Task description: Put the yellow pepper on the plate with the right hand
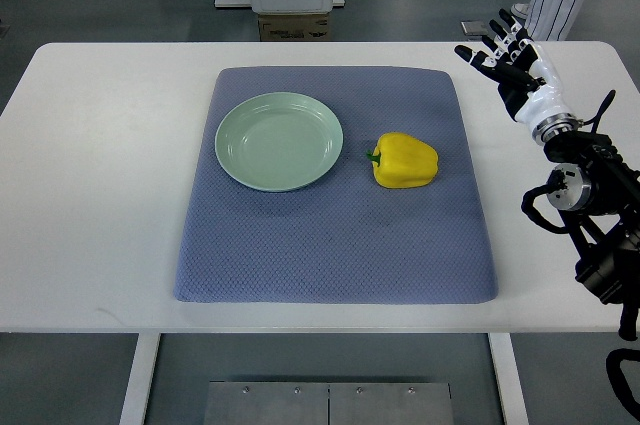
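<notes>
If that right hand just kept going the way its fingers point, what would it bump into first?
Probably nothing on the table. The right hand has its fingers spread and pointing toward the table's far edge, away from the yellow pepper and plate. Its height is hard to judge, but the way looks free.

1. White table point(100, 195) carries a blue-grey mat point(330, 245).
2. Pale green plate point(279, 141), empty, on the mat's far left part.
3. Yellow pepper point(405, 161) lies on the mat just right of the plate, not touching; stem points left.
4. Right hand point(510, 67) over the table's far right corner, fingers spread, holding nothing.
</notes>
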Controlling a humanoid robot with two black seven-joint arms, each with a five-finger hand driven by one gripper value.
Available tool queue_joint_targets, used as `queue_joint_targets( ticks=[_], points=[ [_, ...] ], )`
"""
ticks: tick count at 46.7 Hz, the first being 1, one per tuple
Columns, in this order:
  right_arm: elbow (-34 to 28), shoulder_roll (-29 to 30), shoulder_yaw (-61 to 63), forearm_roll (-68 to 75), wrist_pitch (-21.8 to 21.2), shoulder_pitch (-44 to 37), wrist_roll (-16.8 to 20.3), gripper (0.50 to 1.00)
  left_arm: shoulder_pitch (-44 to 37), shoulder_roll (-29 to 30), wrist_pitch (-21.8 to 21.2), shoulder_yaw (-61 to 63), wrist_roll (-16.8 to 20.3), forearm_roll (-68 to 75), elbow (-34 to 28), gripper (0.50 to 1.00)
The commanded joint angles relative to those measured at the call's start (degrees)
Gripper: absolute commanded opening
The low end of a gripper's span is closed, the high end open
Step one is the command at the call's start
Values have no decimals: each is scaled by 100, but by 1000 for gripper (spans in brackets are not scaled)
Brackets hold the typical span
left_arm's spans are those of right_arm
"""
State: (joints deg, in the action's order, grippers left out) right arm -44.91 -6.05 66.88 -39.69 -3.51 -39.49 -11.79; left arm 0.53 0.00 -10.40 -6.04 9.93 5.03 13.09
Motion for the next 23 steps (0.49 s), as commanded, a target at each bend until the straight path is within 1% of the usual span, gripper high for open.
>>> queue_joint_targets(
  ticks=[1,23],
  points=[
    [0,-1,0,5,0,-6,-7,1000,-9,0,3,6,0,7,1,1000],
    [0,-80,-88,5,-9,-6,-78,1000,-1,0,-6,-11,0,-2,-17,1000]
  ],
)
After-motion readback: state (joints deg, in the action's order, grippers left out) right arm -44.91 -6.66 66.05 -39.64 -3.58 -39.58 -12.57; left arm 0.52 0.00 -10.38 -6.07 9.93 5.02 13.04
